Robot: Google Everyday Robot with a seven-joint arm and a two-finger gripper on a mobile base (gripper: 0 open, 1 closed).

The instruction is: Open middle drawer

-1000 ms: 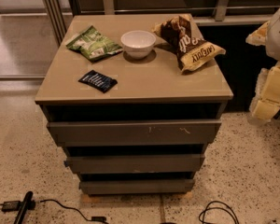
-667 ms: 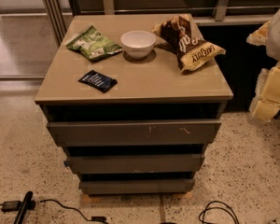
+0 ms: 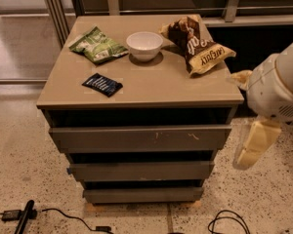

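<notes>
Three grey-brown drawer fronts are stacking down the face of the cabinet (image 3: pixel 136 94), and I am watching the middle drawer (image 3: pixel 141 170), the plain front sitting between the other two. It is lying below the larger top drawer (image 3: pixel 140 138), which is carrying pale scratches right of its centre, and above the narrowest bottom drawer (image 3: pixel 142 195). Its front is not sticking out past the front above it, and dark gaps are showing above and below it.

On the cabinet top, a white bowl (image 3: pixel 144 45) is standing near the back, about mid-width. A green snack bag (image 3: pixel 97 45) is lying just left of the bowl, and a brown chip bag (image 3: pixel 195 45) is sprawling at the back right corner, its tan end reaching towards the right edge. A dark blue packet (image 3: pixel 102 84) is lying flat towards the front left of the top, apart from the rest.

My gripper (image 3: pixel 237 120) is hanging just off the cabinet's right side, level with the top and the upper drawer, well apart from the middle drawer. Its two pale fingers (image 3: pixel 256 143) are standing spread apart, holding nothing.

Black cables (image 3: pixel 229 221) are curling on the speckled floor (image 3: pixel 19 160) in front of the cabinet.
</notes>
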